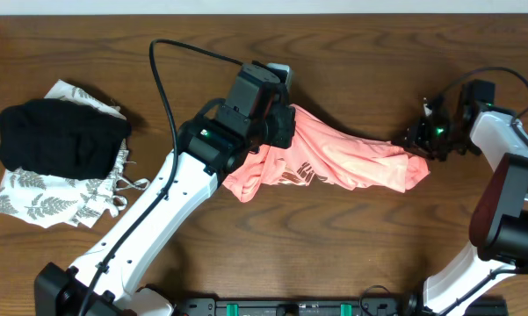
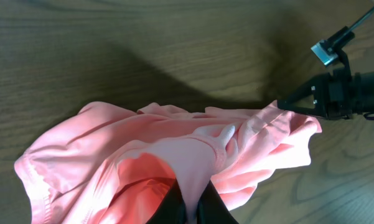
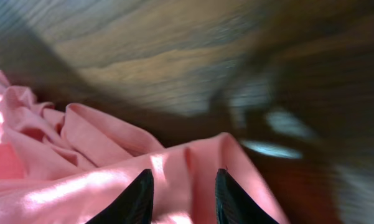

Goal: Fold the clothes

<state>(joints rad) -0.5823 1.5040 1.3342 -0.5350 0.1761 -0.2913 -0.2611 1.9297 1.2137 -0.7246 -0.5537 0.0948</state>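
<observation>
Salmon-pink T-shirt point(image 1: 351, 158), thin soft fabric, one item. We found it bunched into a long, crumpled strip on the wooden surface point(image 1: 351, 254), with bronze lettering point(image 1: 297, 173) showing on its near side.

Left tool point(image 2: 194, 205): we recorded it over one end of the T-shirt, closed and clamped on a raised pinch of the pink cloth, which draped away from the grip in loose folds.

Right tool point(image 3: 182, 190): we recorded it at the opposite end of the T-shirt, its two dark fingers point(image 3: 137, 196) standing apart with pink fabric showing in the gap. We could not tell whether they touched the cloth or hung just over it.

Black garment point(image 1: 61, 136), folded: we noted it well apart from the T-shirt, beyond the end held by the left tool, lying on a white garment with grey leaf print point(image 1: 44, 204).
</observation>
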